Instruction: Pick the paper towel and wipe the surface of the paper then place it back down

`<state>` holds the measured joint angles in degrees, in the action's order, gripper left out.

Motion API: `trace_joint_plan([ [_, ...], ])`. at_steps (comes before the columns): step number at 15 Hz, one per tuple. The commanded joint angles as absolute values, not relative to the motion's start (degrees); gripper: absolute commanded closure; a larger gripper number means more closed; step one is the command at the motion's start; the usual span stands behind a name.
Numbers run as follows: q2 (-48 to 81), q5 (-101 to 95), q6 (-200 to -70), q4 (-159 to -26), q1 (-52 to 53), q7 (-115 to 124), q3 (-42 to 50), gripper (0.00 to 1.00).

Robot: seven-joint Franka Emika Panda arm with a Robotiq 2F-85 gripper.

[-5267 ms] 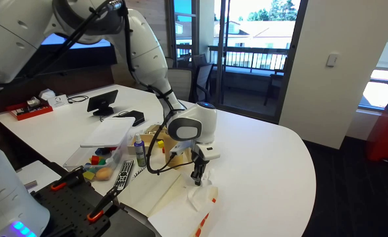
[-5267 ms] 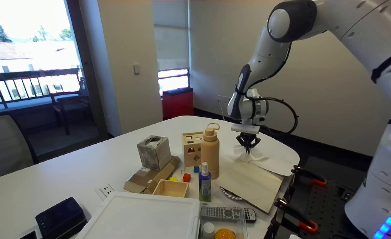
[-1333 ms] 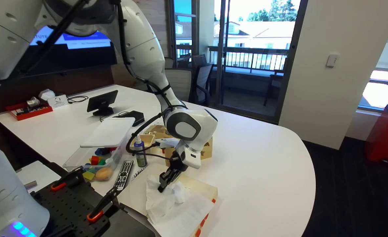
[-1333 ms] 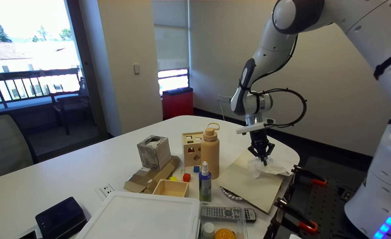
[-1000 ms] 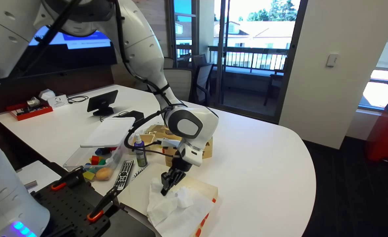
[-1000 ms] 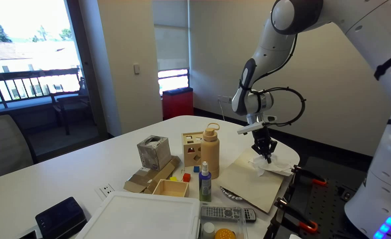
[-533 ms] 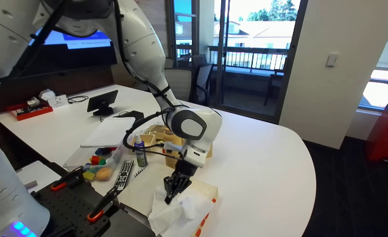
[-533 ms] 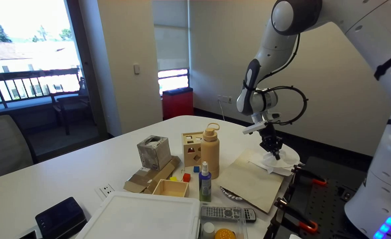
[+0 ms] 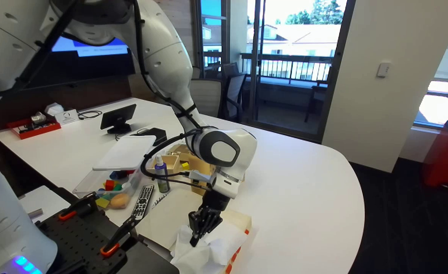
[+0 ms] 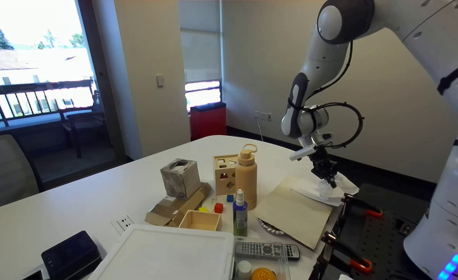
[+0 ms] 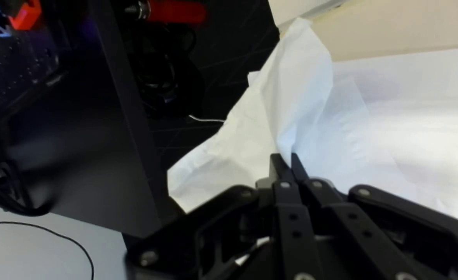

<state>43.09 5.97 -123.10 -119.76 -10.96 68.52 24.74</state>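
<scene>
My gripper (image 9: 194,242) is shut on the paper towel (image 9: 193,260), a thin, crumpled white tissue. In the wrist view the fingertips (image 11: 287,158) pinch a fold of the towel (image 11: 301,74), which spreads out to both sides. The towel (image 10: 345,182) hangs loosely over a flat white sheet (image 9: 229,233) on the paper (image 9: 170,215). The paper is a large cream-beige sheet with a red-orange edge; its bare part also shows in an exterior view (image 10: 295,216). Whether the fingertips press on the sheet, I cannot tell.
A spray bottle (image 10: 240,217), tan water bottle (image 10: 246,181) and wooden shape box (image 10: 223,173) stand beside the paper. A remote (image 9: 143,201) and a clear bin (image 9: 94,186) lie nearby. Orange-tipped clamps (image 9: 118,238) hold the dark base plate at the table edge.
My gripper, holding the towel, first swept across the paper towards the remote. In the last second it has moved back along the white sheet, dragging the towel towards the paper's red-orange edge.
</scene>
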Motion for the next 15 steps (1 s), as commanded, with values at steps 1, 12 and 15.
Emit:
trace_joint_plan([
  [1,43.84,7.03,-121.96,-119.05,-13.33,65.05,21.57,1.0],
  [12,43.87,14.09,-128.82,-118.57,-13.57,48.97,16.14,1.0],
  [15,43.82,11.95,-130.29,-119.07,-10.82,52.15,18.8,1.0],
])
